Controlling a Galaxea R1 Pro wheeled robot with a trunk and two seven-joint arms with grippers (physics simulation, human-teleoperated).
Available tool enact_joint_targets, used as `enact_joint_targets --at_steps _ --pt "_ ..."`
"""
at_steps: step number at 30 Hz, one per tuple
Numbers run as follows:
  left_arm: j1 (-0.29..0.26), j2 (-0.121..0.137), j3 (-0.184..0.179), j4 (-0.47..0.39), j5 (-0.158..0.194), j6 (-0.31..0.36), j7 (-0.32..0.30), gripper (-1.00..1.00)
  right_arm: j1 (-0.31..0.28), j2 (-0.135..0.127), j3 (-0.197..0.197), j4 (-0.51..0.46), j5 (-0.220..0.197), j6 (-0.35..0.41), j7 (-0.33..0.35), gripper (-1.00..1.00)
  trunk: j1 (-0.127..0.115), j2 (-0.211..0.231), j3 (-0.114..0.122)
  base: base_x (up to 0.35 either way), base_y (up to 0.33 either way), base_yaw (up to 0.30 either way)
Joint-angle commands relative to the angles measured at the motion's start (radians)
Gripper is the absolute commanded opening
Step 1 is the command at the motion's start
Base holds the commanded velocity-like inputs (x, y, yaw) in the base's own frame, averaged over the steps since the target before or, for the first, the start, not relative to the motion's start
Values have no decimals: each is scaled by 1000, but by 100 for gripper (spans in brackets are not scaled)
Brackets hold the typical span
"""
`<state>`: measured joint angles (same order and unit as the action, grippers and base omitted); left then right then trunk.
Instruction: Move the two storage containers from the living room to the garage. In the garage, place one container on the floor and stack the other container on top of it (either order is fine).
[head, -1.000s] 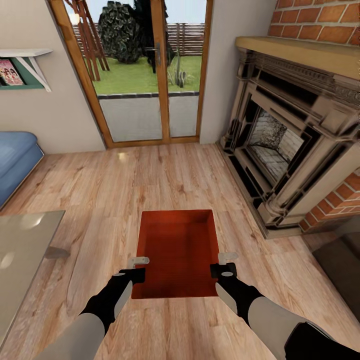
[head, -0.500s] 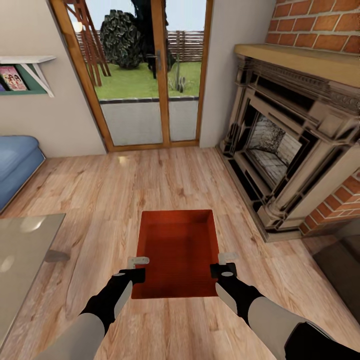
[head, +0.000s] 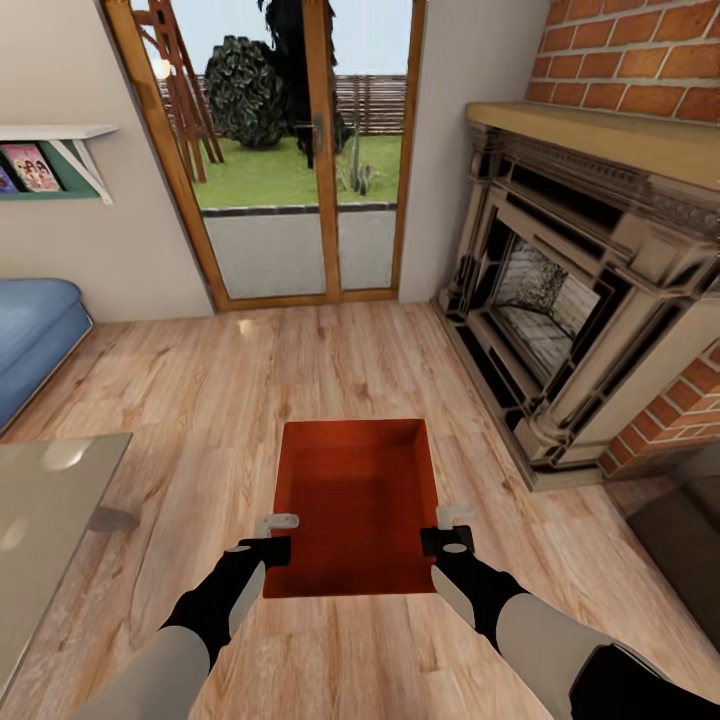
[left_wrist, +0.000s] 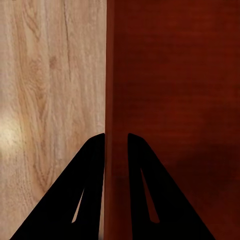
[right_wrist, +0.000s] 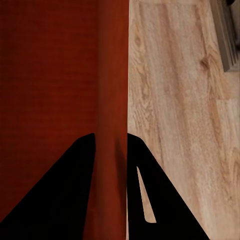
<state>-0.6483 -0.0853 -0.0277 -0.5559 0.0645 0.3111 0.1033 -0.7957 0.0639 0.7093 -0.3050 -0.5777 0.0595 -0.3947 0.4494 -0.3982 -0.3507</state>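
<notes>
Container (head: 355, 505) walls pinched by both grippers.

Container wall at left gripper (left_wrist: 116, 150): one black finger sat on each side of the storage container's (head: 355, 500) thin wall, so the strip of wall between the fingers was in view.
Container wall at right gripper (right_wrist: 111, 150): likewise in view between the two fingers.
Second container: no other bin nested inside the held one.
Glass table (head: 45, 530), left of the left gripper: cut off by the picture's edge.
Sofa (head: 30, 330), beyond the table: cut off.
Fireplace (head: 570, 300), right of the right gripper: cut off.
</notes>
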Motion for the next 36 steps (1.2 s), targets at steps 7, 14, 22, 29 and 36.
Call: enact_joint_targets --at_steps 7,14,22,29,36 --pt "-1 -1 5 -4 -26 -26 16 -100 0 2 10 -1 -30 6 -9 -100 1 -2 9 0 0 0" --pt "-1 -1 4 -4 -26 -26 16 -100 0 3 10 -1 -30 6 -9 -100 1 -2 20 0 0 0" --pt "-1 -1 5 -4 -26 -26 16 -100 0 2 10 -1 -30 6 -9 -100 1 -2 33 0 0 0" --pt "-1 -1 5 -4 -26 -26 16 -100 0 2 10 -1 -30 6 -9 -100 1 -2 44 0 0 0" --pt "-1 0 5 -5 -26 -26 16 -100 0 2 10 0 -30 6 -8 -100 1 -2 55 0 0 0"
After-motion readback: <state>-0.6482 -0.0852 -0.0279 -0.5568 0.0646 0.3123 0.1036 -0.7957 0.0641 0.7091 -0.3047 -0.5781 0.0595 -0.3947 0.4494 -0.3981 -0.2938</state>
